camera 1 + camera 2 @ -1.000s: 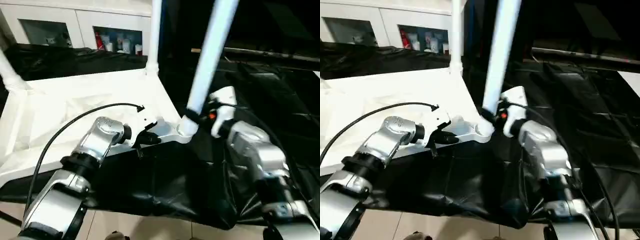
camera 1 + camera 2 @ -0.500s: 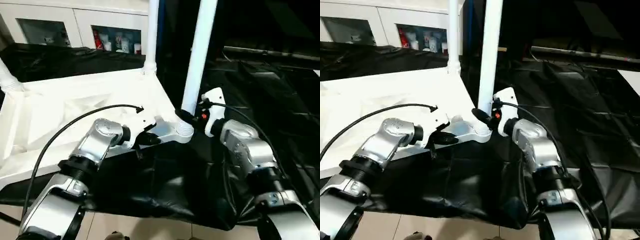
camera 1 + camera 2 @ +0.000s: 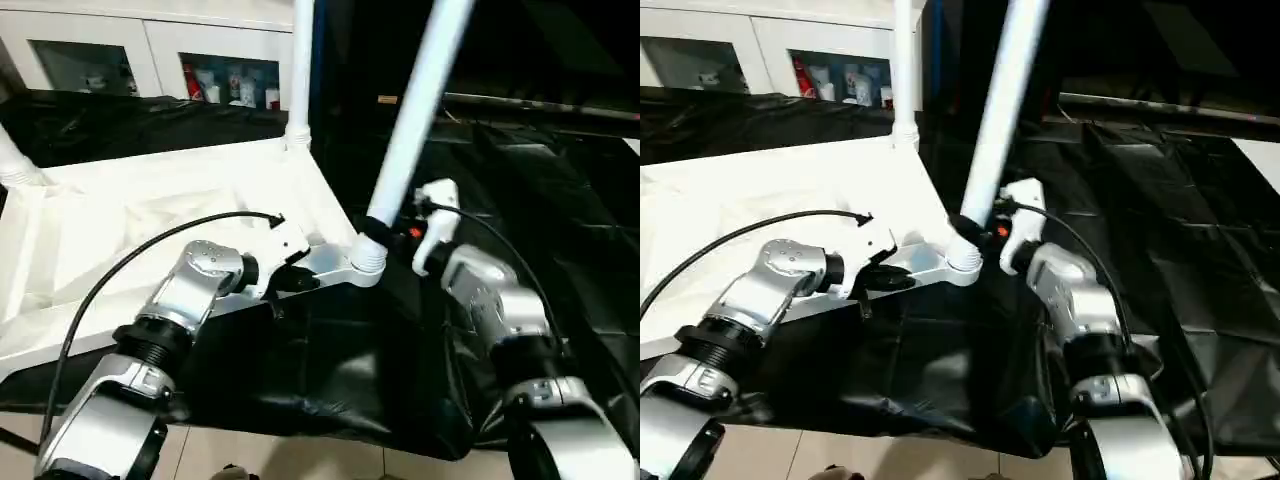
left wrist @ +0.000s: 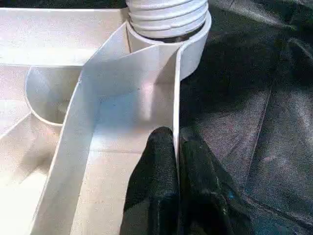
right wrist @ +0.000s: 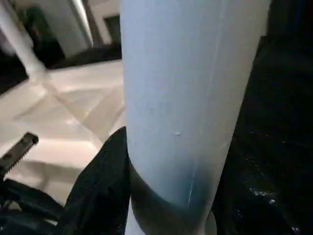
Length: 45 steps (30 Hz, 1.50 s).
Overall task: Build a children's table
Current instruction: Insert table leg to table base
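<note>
White plastic fills the left half of the head views: the table top [image 3: 150, 215] is laid upside down on a black sheet [image 3: 520, 170], its ribbed underside facing up. Its near right corner socket [image 3: 368, 262] is seated with a leg [image 3: 418, 105], which is seen tilted, leaning away to the right as it rises out of the frame. The right gripper [image 3: 378, 232] is clamped around the lower end of that leg just above the socket, its black fingers [image 5: 100, 188] wrapped about the tube, as the right wrist view confirms. The left gripper [image 4: 177, 147] is closed on the thin upright rim of the table top just beside the same socket; in the left wrist view its two black fingertips are seen pinched on either side of that rim wall, with the ridged base of the leg [image 4: 168, 14] beyond them. A second leg [image 3: 299, 70] is stood upright in the far right corner, and a third leg [image 3: 12, 160] is seen at the far left corner. White cabinets [image 3: 120, 50] with glass doors are visible behind.
</note>
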Motion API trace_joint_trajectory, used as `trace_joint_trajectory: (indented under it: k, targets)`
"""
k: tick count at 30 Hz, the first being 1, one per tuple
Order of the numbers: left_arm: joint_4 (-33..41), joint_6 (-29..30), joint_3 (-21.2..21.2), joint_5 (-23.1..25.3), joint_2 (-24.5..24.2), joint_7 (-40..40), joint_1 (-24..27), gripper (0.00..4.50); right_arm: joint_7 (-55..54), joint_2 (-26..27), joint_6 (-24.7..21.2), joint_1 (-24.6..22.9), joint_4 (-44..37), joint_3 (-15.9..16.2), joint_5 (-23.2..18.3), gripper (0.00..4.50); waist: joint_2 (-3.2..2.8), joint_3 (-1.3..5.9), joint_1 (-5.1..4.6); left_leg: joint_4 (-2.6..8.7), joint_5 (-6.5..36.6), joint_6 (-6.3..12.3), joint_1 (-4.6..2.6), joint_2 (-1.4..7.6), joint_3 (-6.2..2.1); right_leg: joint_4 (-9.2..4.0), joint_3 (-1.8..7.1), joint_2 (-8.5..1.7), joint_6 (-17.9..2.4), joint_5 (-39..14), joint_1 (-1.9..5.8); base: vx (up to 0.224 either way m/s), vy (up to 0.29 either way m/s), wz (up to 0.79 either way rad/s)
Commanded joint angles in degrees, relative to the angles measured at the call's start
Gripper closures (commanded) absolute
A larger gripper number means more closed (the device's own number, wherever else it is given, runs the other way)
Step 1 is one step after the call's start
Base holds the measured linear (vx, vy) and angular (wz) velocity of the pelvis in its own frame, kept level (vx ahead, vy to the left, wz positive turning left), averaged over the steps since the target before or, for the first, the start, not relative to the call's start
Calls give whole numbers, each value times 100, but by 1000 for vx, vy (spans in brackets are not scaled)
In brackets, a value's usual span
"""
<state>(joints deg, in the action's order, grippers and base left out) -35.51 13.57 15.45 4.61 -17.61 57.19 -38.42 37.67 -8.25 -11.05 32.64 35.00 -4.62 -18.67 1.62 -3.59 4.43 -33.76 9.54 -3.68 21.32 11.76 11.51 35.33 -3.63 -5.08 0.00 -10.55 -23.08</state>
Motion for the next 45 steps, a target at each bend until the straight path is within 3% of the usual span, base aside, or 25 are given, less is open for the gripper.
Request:
trace_joint_trajectory:
  k: [1,7,8,10,11,14,17,19,20,24,28,31,35,36,37,39,42,44,45]
  targets:
    - [-38,-120,-330,-287,62,-157,34,450,-174,0,-5,-404,341,-19,122,263,3,418,52,406,1195,75,-86,152,-92,-401,244,-342,-1315,-1001,264,0,0,0]
    - [-6,-162,-348,-291,45,-217,58,450,-254,232,566,-783,339,-84,117,263,-29,419,81,422,1315,46,-90,154,-104,-419,243,-352,-1282,-1126,258,0,0,0]
    - [39,-144,-336,-293,35,-211,88,450,-277,282,803,-899,343,6,223,263,-67,417,93,425,1344,38,-92,157,-107,-422,245,-356,-1296,-1115,253,0,0,0]
    - [66,-132,-329,-293,27,-202,108,450,-276,298,914,-952,337,69,301,263,-44,421,93,430,1355,48,-92,156,-103,-423,241,-348,-1305,-1058,258,0,0,0]
    - [128,-110,-306,-294,7,-160,154,450,-233,290,1113,-1035,337,308,530,263,-100,427,105,431,1331,61,-88,149,-113,-410,239,-350,-1313,-1036,271,0,0,0]
    - [155,-151,-234,-237,-33,-109,187,450,-219,246,1191,-1022,324,496,705,263,-66,425,92,438,1335,85,-70,145,-110,-421,234,-342,-1272,-1067,277,0,0,0]
    - [149,-336,-125,-132,-92,-59,217,450,-147,144,1191,-865,335,720,929,263,-16,409,65,458,1482,57,-82,150,-113,-466,238,-342,-1155,-1467,262,0,0,0]
    - [143,-387,-95,-88,-114,-62,215,450,-45,110,1149,-727,372,794,976,263,-38,402,49,469,1579,27,-88,153,-122,-484,242,-348,-1102,-1639,252,0,0,0]
    - [114,-410,-94,-79,-123,-57,203,450,39,97,1102,-631,418,839,982,264,14,408,53,466,1588,41,-87,158,-128,-476,242,-359,-1071,-1735,249,0,0,0]
    - [70,-425,-131,-106,-109,-122,174,450,286,44,923,-473,511,939,974,264,69,403,13,470,1636,45,-98,165,-114,-494,249,-345,-1045,-1748,223,0,0,0]
    - [-27,-534,-154,-129,-111,-113,136,450,475,-53,807,-423,617,1043,1046,264,75,411,12,464,1623,52,-96,162,-116,-497,249,-351,-1020,-1785,221,0,0,0]
    - [-27,-728,-86,-148,-136,125,129,450,615,-130,772,-325,841,1105,1144,264,39,406,-2,466,1664,43,-97,159,-118,-500,248,-343,-1031,-1792,212,0,0,0]
    - [151,-895,106,-211,-243,736,181,450,898,-191,867,-233,1024,1120,1134,264,41,412,-29,468,1735,37,-100,163,-121,-509,249,-343,-1058,-1809,211,0,0,0]
    - [159,-1035,189,-226,-294,982,191,450,1067,-241,936,-254,1024,1151,1140,264,-4,418,-39,472,1751,26,-104,168,-124,-502,250,-335,-1080,-1737,210,0,0,0]
    - [160,-1059,208,-230,-306,1038,196,450,1117,-260,949,-271,1012,1167,1142,264,16,420,-51,476,1781,33,-102,172,-124,-498,247,-328,-1102,-1673,215,0,0,0]
    - [138,-1158,318,-212,-368,1299,198,450,1382,-373,1012,-368,939,1249,1142,264,-40,424,-58,483,1786,10,-116,181,-126,-479,250,-324,-1171,-1495,212,0,0,0]
    - [106,-1147,398,-222,-437,1605,145,450,1667,-521,1070,-491,848,1319,1140,264,-43,429,-62,483,1842,-2,-129,183,-111,-470,251,-307,-1282,-1249,219,0,0,0]
    - [104,-1074,361,-321,-436,1801,82,450,1838,-622,1137,-568,796,1361,1172,264,-106,432,-65,486,1912,-38,-140,180,-113,-473,248,-302,-1331,-1201,222,0,0,0]
    - [88,-1074,355,-334,-437,1847,61,450,1863,-649,1168,-588,783,1371,1199,264,-81,430,-76,484,1978,-52,-138,173,-108,-480,245,-290,-1342,-1199,233,0,0,0]
